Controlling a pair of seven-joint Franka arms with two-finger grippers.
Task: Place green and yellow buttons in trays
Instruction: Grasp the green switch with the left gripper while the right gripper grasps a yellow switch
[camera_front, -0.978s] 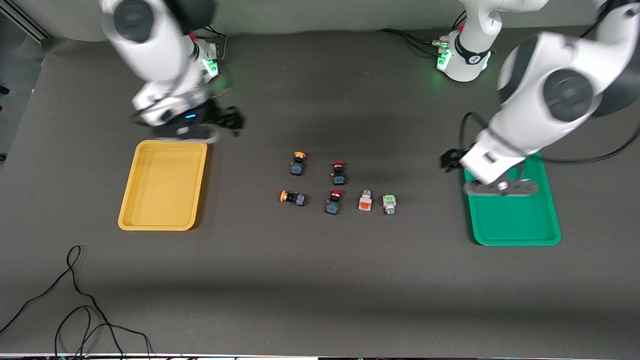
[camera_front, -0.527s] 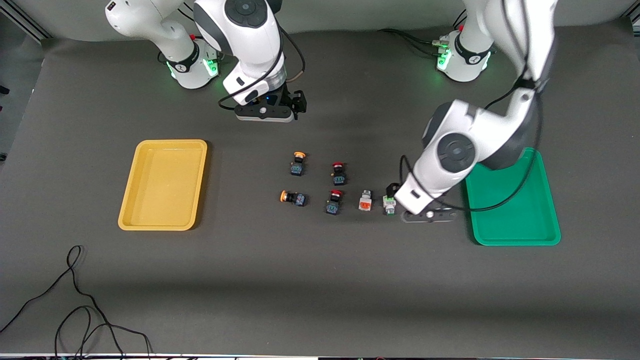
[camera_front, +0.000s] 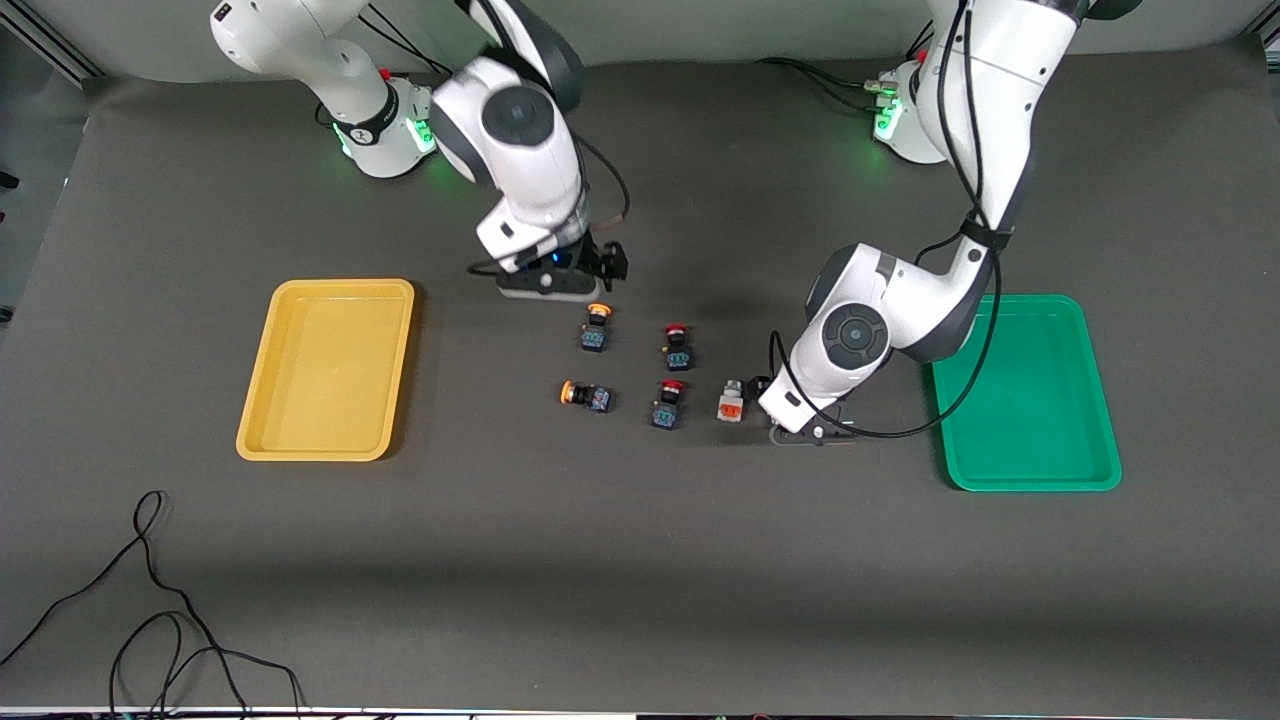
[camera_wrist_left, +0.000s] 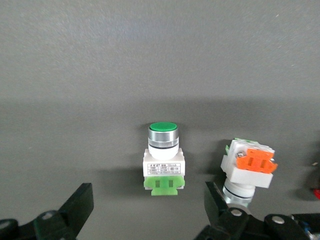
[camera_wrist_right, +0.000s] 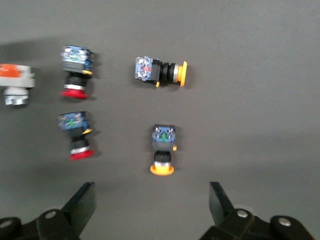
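Two yellow-capped buttons (camera_front: 597, 327) (camera_front: 585, 396) lie in the middle cluster, with an orange-faced white button (camera_front: 730, 403) toward the left arm's end. The green-faced white button (camera_wrist_left: 163, 162) is hidden under the left arm in the front view. My left gripper (camera_front: 785, 420) is open over it; in the left wrist view (camera_wrist_left: 147, 212) the button lies just ahead of the fingers, apart from them. My right gripper (camera_front: 600, 275) is open over the table beside the farther yellow button (camera_wrist_right: 163, 150), in its own view (camera_wrist_right: 150, 207). The yellow tray (camera_front: 330, 370) and green tray (camera_front: 1030, 400) hold nothing.
Two red-capped black-and-blue switches (camera_front: 677, 346) (camera_front: 668, 403) lie between the yellow and white buttons. The orange-faced button (camera_wrist_left: 249, 167) sits close beside one left finger. A black cable (camera_front: 150, 600) loops on the table near the front camera at the right arm's end.
Both arms have swung from their trays to the button cluster. The left gripper came over the green-faced button and now hides it. The right gripper dropped beside the farther yellow button.
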